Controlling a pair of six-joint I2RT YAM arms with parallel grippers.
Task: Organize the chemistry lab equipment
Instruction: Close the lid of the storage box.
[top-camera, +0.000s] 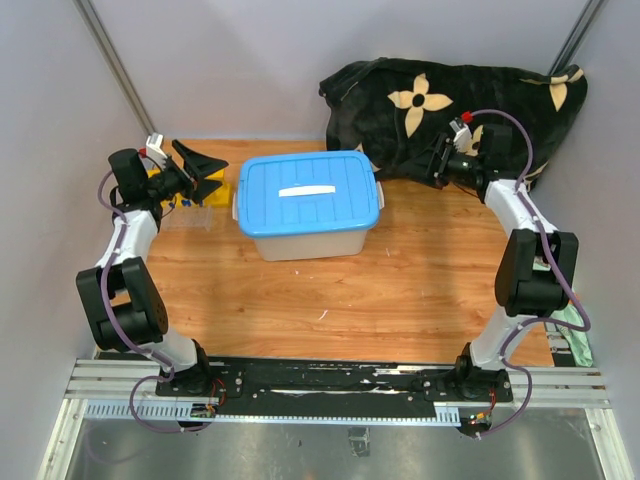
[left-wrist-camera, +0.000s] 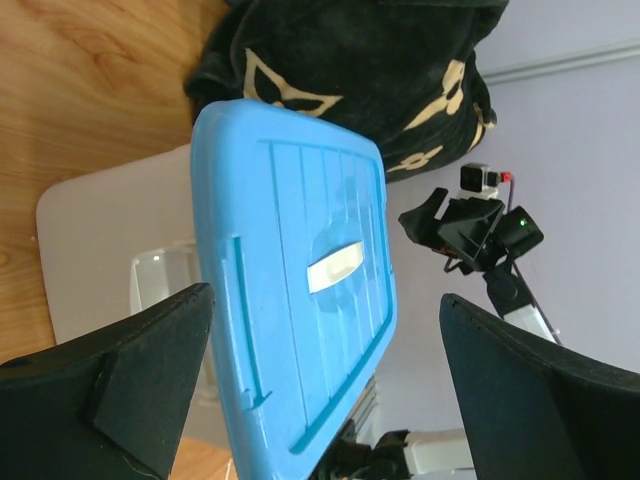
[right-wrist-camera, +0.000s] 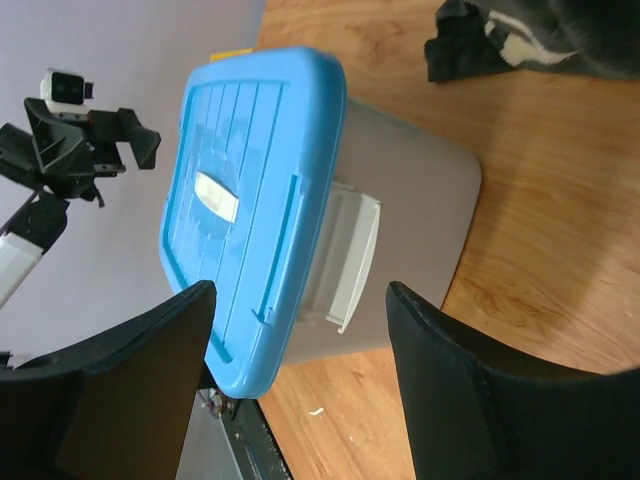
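Of the lab equipment, only a yellow tube rack (top-camera: 200, 196) with blue-capped tubes (top-camera: 180, 203) shows, at the table's left edge, partly hidden under my left arm. My left gripper (top-camera: 218, 174) hangs open just left of the closed bin, with nothing between its fingers. In the left wrist view the left gripper (left-wrist-camera: 325, 380) faces the bin's blue lid (left-wrist-camera: 290, 290), its black fingers (left-wrist-camera: 110, 390) spread wide. My right gripper (top-camera: 432, 165) hovers open to the right of the bin, in front of the blanket. In the right wrist view the right gripper (right-wrist-camera: 300, 380) is empty too.
The white plastic bin (top-camera: 310, 240) with its blue lid (top-camera: 308, 192) on stands mid-table at the back. A black flower-patterned blanket (top-camera: 450, 100) is heaped at the back right. Grey walls enclose the wooden table (top-camera: 400, 300) on three sides.
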